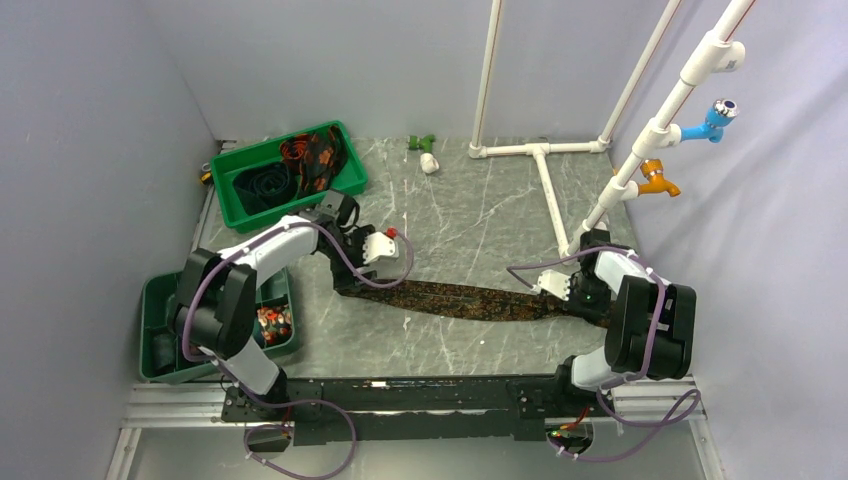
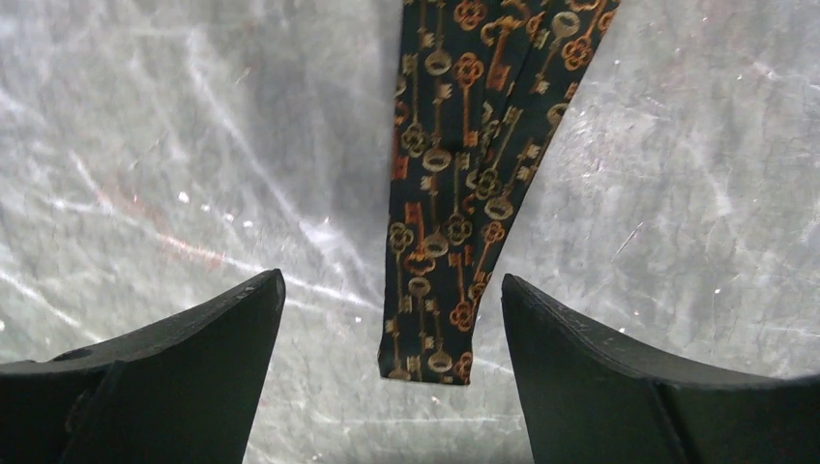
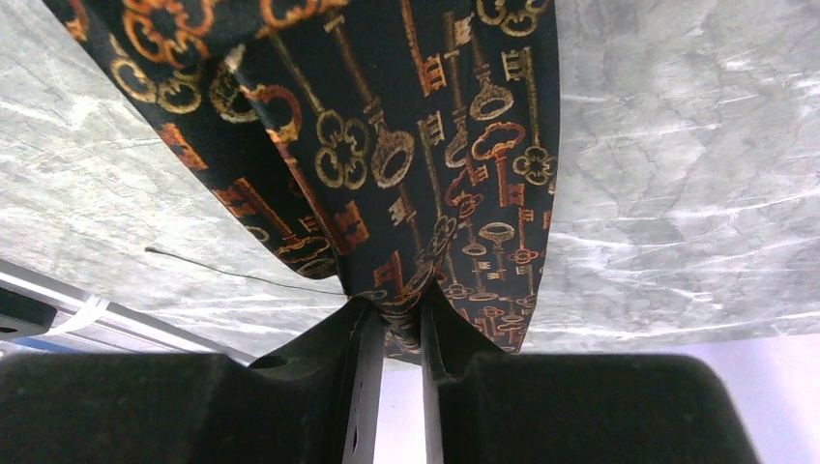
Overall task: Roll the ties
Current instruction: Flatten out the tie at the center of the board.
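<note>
Left wrist view: the long dark necktie with the orange-and-gold key print (image 2: 435, 193) lies flat on the grey marbled table (image 2: 145, 145). Its narrow end sits right between the fingers of the left gripper (image 2: 392, 280), which is spread wide, one finger on each side of it. The right gripper (image 3: 392, 314) is pinched tight on the tie's wide end, over by the table's right side.

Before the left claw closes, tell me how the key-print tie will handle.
Likely floppy: the key-print tie folds and drapes where the right claw pinches it. Probably light, being thin flat cloth. Its narrow end may slide on the smooth table.
</note>
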### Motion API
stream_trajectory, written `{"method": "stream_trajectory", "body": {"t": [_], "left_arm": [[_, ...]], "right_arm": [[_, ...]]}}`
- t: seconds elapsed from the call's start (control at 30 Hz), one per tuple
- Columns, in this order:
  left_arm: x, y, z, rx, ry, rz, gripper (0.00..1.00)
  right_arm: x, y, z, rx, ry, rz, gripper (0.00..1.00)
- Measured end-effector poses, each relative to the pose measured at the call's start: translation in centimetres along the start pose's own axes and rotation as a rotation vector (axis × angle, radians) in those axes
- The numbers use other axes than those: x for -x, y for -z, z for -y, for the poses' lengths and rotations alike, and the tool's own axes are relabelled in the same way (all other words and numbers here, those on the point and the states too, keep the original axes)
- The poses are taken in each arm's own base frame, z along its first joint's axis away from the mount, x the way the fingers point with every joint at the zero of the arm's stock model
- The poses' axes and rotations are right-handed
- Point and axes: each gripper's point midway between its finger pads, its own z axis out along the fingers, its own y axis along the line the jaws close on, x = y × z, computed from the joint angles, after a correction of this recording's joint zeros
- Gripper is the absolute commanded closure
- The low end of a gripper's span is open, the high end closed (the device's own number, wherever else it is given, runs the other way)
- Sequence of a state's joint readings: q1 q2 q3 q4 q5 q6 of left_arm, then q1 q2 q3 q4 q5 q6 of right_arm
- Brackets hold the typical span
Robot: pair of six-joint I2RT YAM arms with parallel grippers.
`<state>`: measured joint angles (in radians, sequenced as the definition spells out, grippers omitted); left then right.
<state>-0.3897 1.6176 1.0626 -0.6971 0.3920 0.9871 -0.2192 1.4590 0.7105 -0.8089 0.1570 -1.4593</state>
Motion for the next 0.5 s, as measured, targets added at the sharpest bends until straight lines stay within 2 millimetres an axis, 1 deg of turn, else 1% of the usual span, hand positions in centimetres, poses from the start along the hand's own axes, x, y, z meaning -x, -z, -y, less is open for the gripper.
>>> {"method": "stream_trajectory", "body": {"t": [0.03, 0.1, 0.17, 0.23, 0.33, 0.4, 0.43, 0.5], "left_arm": [[0.3, -0.2, 0.2, -0.012, -0.021, 0.002, 0.15], [0.4, -0.8, 0.6, -0.034, -0.054, -0.006, 0.22], [0.1, -1.4, 0.8, -0.056, -0.066, -0.025, 0.33], [-0.7, -1.9, 1.0, -0.079, -0.069, -0.059, 0.47], [-2.0, -2.6, 1.3, -0.113, -0.069, -0.114, 0.66], [-2.4, -2.5, 1.5, -0.125, -0.070, -0.127, 0.80], [-2.3, -2.3, 1.6, -0.125, -0.069, -0.124, 0.86], [-2.0, -1.6, 1.6, -0.118, -0.073, -0.105, 0.94]], "right_arm": [[0.0, 0.0, 0.0, -0.001, 0.000, 0.001, 0.81], [0.0, 0.0, 0.1, -0.005, -0.001, 0.002, 0.81], [0.0, 0.1, 0.2, -0.010, -0.002, 0.002, 0.82], [0.0, 0.1, 0.3, -0.015, -0.003, 0.003, 0.85], [0.0, 0.0, 0.3, -0.020, -0.004, 0.003, 0.94], [0.0, 0.0, 0.3, -0.021, -0.004, 0.001, 1.00], [0.0, 0.0, 0.4, -0.022, -0.004, 0.000, 1.00], [0.0, 0.0, 0.4, -0.027, -0.005, 0.000, 1.00]]}}
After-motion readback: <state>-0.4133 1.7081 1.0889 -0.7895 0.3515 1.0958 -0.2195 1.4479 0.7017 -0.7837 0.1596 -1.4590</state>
